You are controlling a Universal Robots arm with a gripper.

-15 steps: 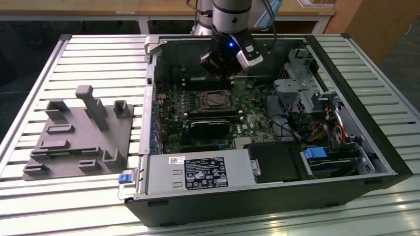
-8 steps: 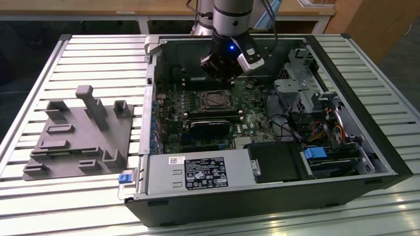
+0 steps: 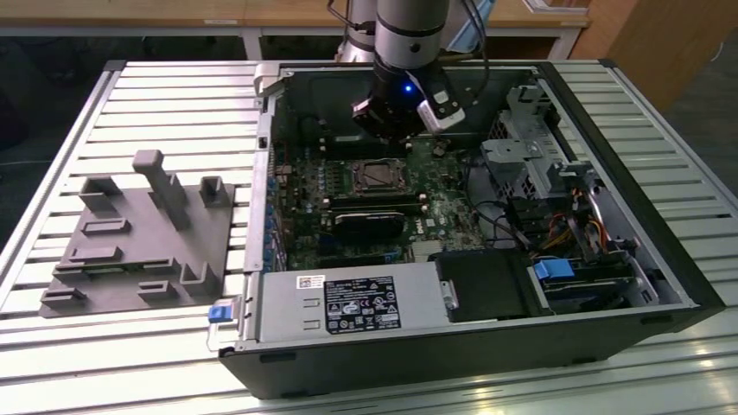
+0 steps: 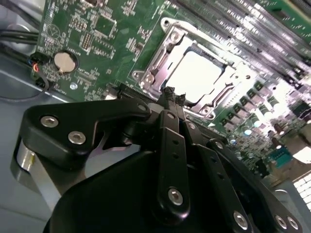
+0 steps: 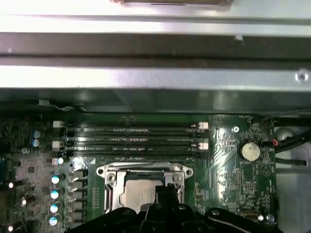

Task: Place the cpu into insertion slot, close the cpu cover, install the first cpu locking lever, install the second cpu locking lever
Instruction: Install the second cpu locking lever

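Observation:
The cpu (image 4: 201, 75) lies flat in the insertion slot (image 3: 375, 177), its silvery top showing bright. The cpu cover (image 4: 163, 51) lies down around it as a metal frame, with the chip showing through its window. In the first wrist view the cpu (image 5: 136, 196) and cover (image 5: 146, 171) sit just below the memory slots. My gripper (image 4: 170, 93) hangs a little above the socket's edge, its black fingers shut together with nothing visible between them. It shows as well in the exterior view, gripper (image 3: 395, 131), inside the open case. I cannot tell how the locking levers stand.
Long memory slots (image 5: 131, 138) run beside the socket and a coin battery (image 5: 249, 151) sits on the board. A black block (image 3: 369, 223) lies past the socket, a power supply (image 3: 346, 304) at the case front, cables and a drive cage (image 3: 542, 164) at the exterior view's right, and a grey fixture (image 3: 138, 233) outside.

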